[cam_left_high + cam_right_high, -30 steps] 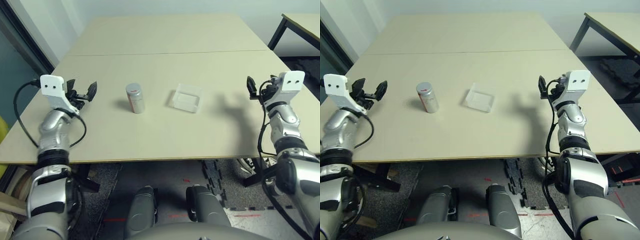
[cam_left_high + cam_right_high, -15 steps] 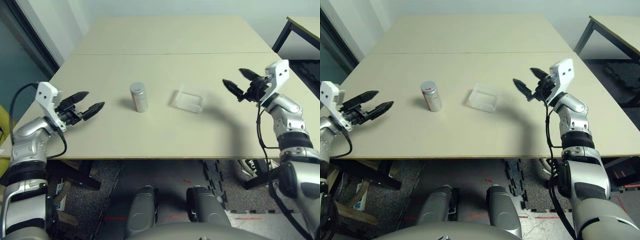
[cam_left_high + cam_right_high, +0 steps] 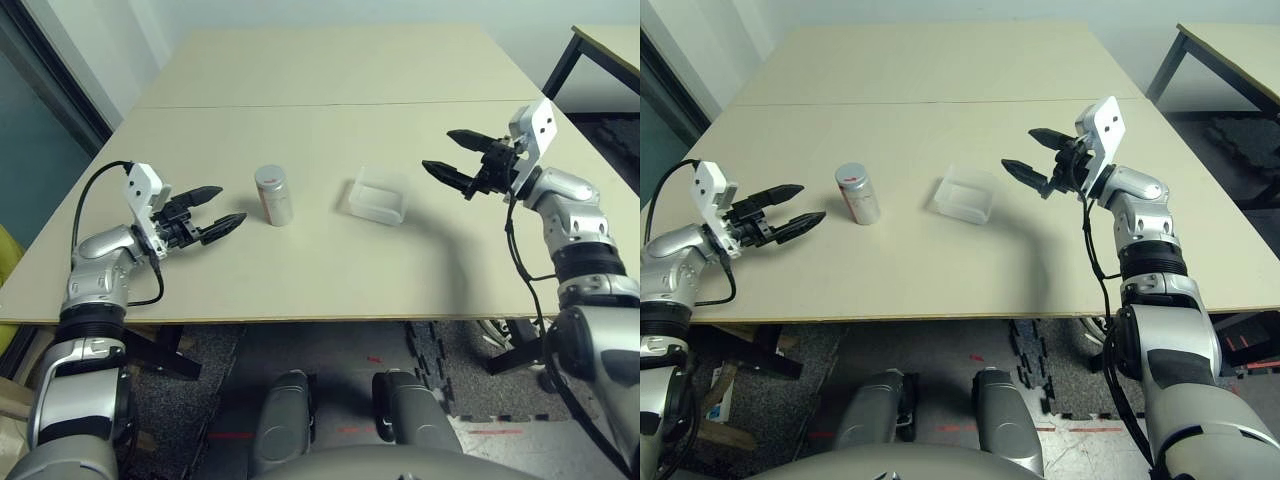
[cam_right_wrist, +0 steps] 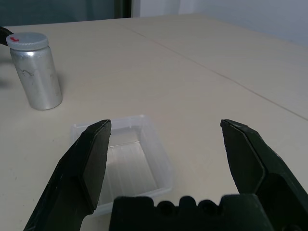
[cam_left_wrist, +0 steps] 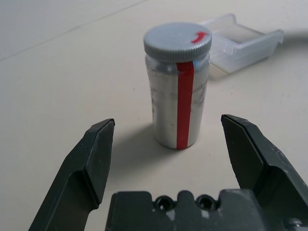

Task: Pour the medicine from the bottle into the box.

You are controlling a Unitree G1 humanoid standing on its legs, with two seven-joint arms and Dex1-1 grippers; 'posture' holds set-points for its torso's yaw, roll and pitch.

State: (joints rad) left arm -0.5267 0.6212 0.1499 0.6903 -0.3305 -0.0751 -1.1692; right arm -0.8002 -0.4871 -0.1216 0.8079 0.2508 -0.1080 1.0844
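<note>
Beige table; left wrist view reveals bottle's red stripe.

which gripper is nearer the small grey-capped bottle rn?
Left. The left gripper sits open just beside the small silver bottle with the grey cap, pointing at it. The right gripper hangs open to the right of the clear plastic box.

Two pale beige tables stand pushed together, a seam between them. Another table with black legs stands beyond, over dark speckled floor.
</note>
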